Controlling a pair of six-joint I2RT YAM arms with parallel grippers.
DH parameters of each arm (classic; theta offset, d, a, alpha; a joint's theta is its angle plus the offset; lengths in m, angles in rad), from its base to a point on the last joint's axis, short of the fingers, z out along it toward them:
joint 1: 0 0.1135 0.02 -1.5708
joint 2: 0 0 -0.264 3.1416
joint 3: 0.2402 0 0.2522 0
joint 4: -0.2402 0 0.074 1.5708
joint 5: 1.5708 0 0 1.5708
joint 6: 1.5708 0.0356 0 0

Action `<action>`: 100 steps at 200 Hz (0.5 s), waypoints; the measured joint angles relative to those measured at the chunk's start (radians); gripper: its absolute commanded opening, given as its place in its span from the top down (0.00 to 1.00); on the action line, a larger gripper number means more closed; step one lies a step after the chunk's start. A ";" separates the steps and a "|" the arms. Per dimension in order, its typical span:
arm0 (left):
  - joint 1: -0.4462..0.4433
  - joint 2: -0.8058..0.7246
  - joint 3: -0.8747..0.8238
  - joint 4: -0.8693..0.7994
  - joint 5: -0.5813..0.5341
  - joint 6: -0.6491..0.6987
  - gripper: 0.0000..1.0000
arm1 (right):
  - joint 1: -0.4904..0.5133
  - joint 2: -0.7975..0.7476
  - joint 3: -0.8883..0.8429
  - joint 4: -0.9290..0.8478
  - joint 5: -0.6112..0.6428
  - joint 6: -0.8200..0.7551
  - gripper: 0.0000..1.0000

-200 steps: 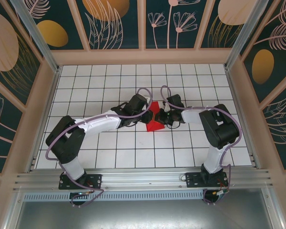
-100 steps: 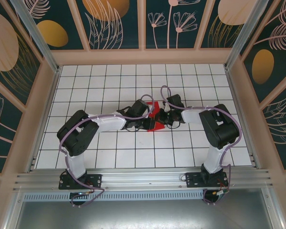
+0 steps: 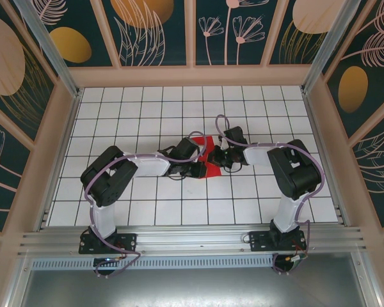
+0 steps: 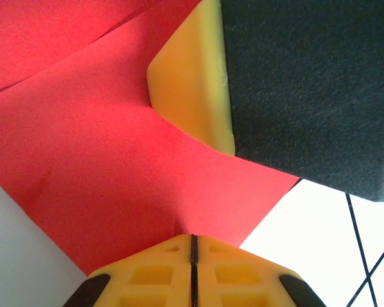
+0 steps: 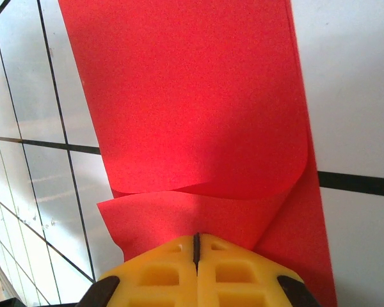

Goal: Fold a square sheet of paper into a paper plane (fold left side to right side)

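The square sheet of paper [image 3: 211, 170] is bright red and lies partly folded at the middle of the tiled table, between my two grippers. In the right wrist view one layer of the sheet of paper [image 5: 192, 96] curls loosely over another. My left gripper [image 3: 200, 167] is nearly shut at the sheet's near-left part. In the left wrist view a small ridge of the red paper [image 4: 115, 160] rises into the slit between the left gripper's [image 4: 193, 239] yellow fingertips. My right gripper [image 3: 217, 157] is shut, and the right gripper's [image 5: 196, 236] tips rest on the lower layer. A right gripper finger [image 4: 192, 83] stands just beyond the left tips.
The white gridded table [image 3: 147, 115] spreads around the paper, with wooden walls [image 3: 192, 75] on three sides and a metal rail [image 3: 192, 236] at the near edge. Both arms' elbows [image 3: 109, 173] [image 3: 294, 166] sit low over the table on either side.
My left arm has swung its gripper nearer, down onto the paper's near-left part, and its jaws have nearly closed. The right gripper has stayed in place, shut.
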 measured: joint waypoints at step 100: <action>0.000 -0.021 -0.069 0.081 0.002 -0.013 0.95 | 0.000 0.004 0.011 -0.017 -0.003 -0.003 1.00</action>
